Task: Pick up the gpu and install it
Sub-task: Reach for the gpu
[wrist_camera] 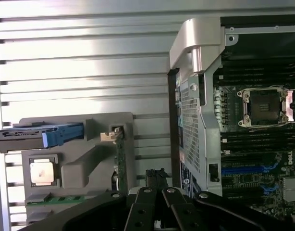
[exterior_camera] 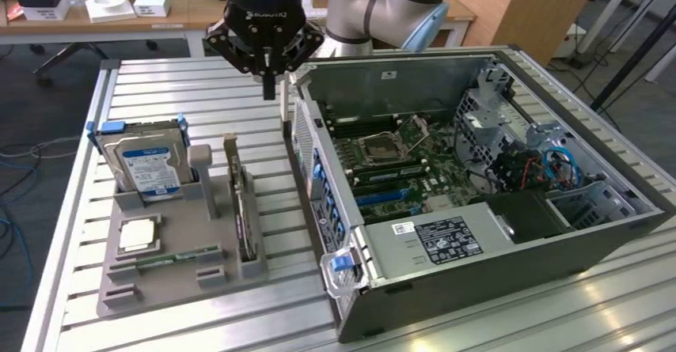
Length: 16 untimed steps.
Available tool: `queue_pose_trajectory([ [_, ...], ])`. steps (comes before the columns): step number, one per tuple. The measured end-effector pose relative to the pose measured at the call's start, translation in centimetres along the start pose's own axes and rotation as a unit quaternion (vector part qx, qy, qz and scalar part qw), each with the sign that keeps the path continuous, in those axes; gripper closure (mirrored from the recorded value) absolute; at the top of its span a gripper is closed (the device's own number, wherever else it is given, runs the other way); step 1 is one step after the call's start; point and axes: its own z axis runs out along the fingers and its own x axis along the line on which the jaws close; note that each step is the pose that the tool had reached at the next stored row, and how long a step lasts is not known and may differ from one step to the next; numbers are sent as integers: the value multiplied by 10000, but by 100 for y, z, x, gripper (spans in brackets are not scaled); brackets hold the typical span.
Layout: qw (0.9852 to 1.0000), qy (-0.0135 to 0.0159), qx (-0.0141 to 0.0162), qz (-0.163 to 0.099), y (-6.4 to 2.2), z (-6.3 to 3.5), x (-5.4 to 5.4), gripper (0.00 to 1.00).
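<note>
Clenched empty tool (exterior_camera: 269, 89) hangs near far edge of surface (exterior_camera: 169, 83); gpu (exterior_camera: 242, 210) stands edge-up in holder (exterior_camera: 180, 227) (top edge free for gripping).

Robotics lab: slatted aluminium bench (exterior_camera: 169, 91), robot arm (exterior_camera: 391, 8), open computer case (exterior_camera: 496, 277), cluttered desk (exterior_camera: 190, 16) behind.

Hard drive (exterior_camera: 148, 166), processor (exterior_camera: 138, 235), memory stick (exterior_camera: 174, 259) — open computer case (exterior_camera: 476, 289) beside.

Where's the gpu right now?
The gpu stands on edge in the grey holder, between the hard drive on the exterior view's left and the open computer case on its right.
</note>
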Motion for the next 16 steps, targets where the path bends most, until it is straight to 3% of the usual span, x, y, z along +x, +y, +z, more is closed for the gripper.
queue_pose_trajectory([
  [16,10000,64,5,2,-25,30,355,90],
])
